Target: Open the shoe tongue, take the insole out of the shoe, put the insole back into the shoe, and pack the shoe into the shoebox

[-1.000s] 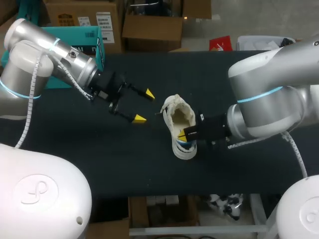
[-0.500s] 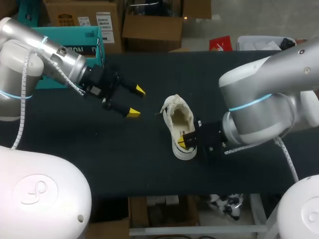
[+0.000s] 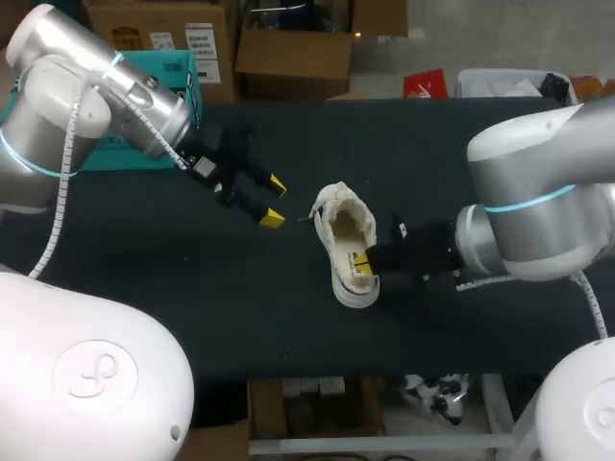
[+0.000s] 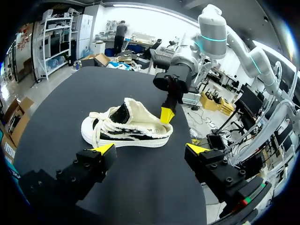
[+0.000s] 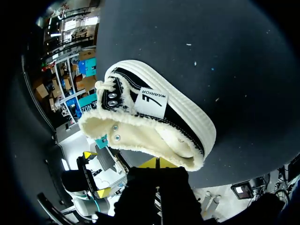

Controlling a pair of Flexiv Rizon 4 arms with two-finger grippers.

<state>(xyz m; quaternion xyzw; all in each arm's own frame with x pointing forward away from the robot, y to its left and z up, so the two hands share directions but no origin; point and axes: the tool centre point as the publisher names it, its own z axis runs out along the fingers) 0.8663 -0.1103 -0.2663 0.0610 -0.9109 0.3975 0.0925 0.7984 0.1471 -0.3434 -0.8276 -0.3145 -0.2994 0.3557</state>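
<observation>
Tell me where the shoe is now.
In the head view the shoe stands near the table's middle, the right gripper at its heel opening, the left gripper apart on its left.

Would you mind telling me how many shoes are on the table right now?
1. The one shoe sits near the middle of the table, the right end effector at its opening and the left end effector apart from it. No other shoe shows.
</observation>
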